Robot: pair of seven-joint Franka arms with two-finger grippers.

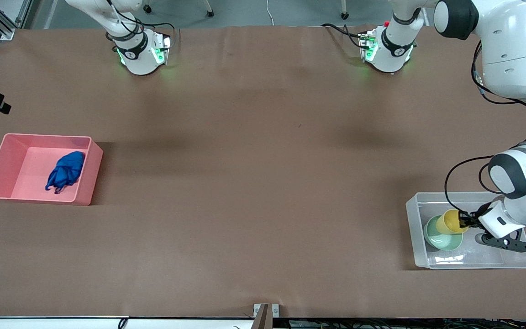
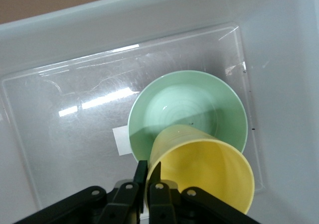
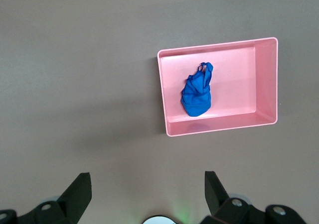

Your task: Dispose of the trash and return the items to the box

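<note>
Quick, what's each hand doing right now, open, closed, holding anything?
Left hand: closed on the yellow cup's rim, over the clear bin.
Right hand: open, empty, high above the table.

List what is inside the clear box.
The clear box holds the mint-green bowl and the yellow cup, gripped at its rim by the left gripper. The cup covers part of the bowl.

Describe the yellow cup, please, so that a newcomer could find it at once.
Look to the clear bin at the left arm's end of the table. Inside it, the yellow cup is pinched at its rim by the left gripper, over the mint-green bowl. It is narrower and taller than the bowl.
</note>
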